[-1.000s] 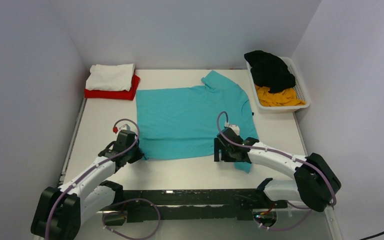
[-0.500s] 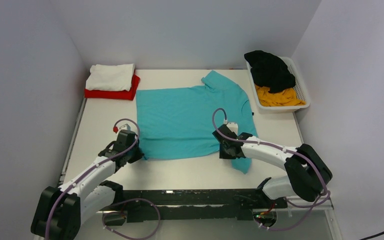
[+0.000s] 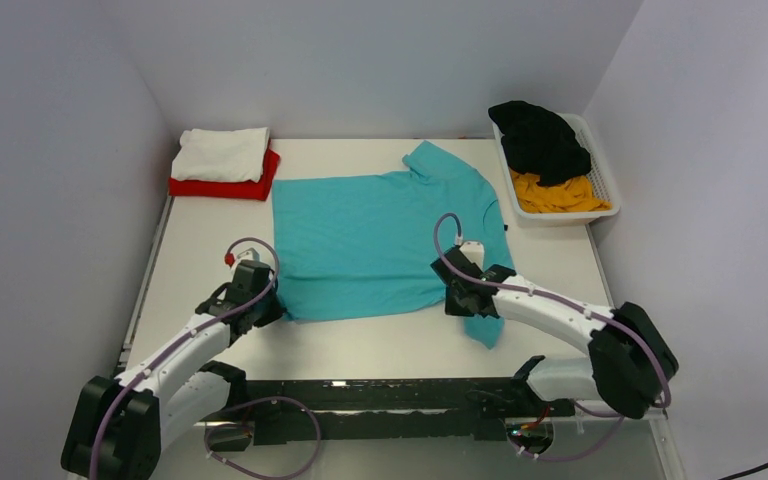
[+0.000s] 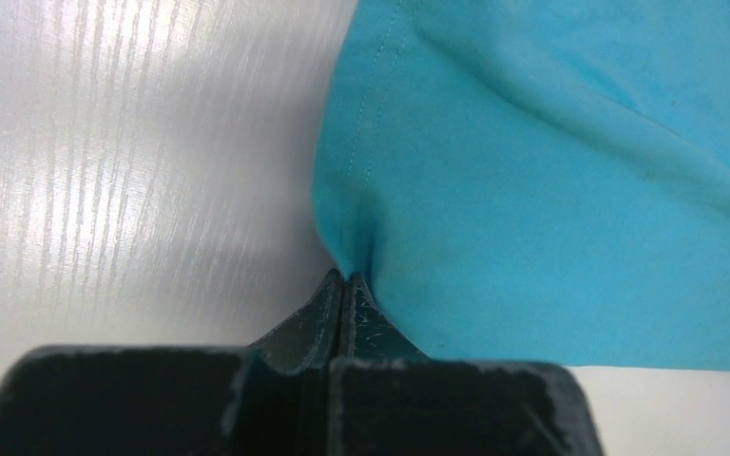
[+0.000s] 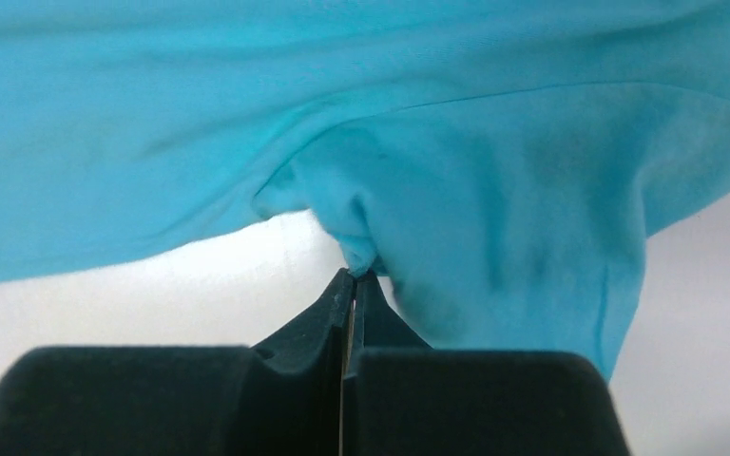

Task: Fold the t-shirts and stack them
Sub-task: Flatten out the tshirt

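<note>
A teal t-shirt (image 3: 370, 240) lies spread flat in the middle of the white table (image 3: 550, 265). My left gripper (image 3: 268, 310) is shut on the shirt's near left hem corner; in the left wrist view that gripper (image 4: 343, 276) pinches a small pucker of teal t-shirt (image 4: 551, 180). My right gripper (image 3: 457, 300) is shut on the near right edge by the sleeve; in the right wrist view it (image 5: 355, 275) pinches a bunch of teal t-shirt (image 5: 475, 190). A folded white t-shirt (image 3: 222, 153) rests on a folded red t-shirt (image 3: 222, 187) at the back left.
A white slatted basket (image 3: 608, 190) at the back right holds a black t-shirt (image 3: 540, 138) over a yellow-orange t-shirt (image 3: 556, 194). White walls close in the table on the left, back and right. A black rail (image 3: 380, 398) runs along the near edge between the arm bases.
My right gripper has shut on the shirt's near right edge. The left gripper has kept its hold and place.
</note>
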Controlling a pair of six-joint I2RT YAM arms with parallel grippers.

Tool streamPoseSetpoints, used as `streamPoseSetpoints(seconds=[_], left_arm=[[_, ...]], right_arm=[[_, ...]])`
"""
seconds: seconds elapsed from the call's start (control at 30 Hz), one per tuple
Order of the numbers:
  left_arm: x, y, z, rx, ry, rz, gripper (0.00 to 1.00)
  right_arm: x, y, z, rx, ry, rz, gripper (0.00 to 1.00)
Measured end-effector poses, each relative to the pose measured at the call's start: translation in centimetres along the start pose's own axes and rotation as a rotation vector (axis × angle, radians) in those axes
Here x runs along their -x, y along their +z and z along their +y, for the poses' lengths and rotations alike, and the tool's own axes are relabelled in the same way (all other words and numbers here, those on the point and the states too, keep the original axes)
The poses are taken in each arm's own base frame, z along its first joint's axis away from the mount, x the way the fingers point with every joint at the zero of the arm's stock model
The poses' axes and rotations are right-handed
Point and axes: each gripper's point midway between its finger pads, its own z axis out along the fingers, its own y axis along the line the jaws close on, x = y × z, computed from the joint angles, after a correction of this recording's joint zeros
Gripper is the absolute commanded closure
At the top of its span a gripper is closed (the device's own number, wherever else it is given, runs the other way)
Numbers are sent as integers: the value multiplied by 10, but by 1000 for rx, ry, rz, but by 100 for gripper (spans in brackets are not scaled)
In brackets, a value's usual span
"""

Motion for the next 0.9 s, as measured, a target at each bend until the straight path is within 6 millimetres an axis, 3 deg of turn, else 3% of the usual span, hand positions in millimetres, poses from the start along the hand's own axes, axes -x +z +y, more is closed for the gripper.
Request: streamPoseSetpoints(seconds=[0.13,0.23,0.33,0.43,0.47,0.5,0.53,0.57,0.63,0.9], left_arm=[[0,-1,2,6,4,-3,100],[0,-1,3,12,5,-4,100],[1,-1,4,16,7,-6,100],[1,-2,6,29,11,-6,100],[1,-2,7,35,14,-8,100],[2,-2,8,42,16,-8,100],[2,-3,10,47,18,-9,100],[2,-3,10,49,18,-9,100],[1,-3,10,50,19,-8,100],[1,-8,13,65,21,-1,100]], right_arm=[[10,-22,21,165,-42,-34,100],[6,-34,45,319,-100,-7,100],[-13,-36,62,414,-179,78,100],[-44,-33,68,452,-284,211,99],[-53,-33,68,460,-315,249,79],[-61,-35,69,473,-344,283,50],[-68,-37,69,489,-364,311,32],[-72,-41,69,505,-377,333,18],[-75,-47,70,515,-391,344,2],[-34,-75,52,407,-195,193,0]])
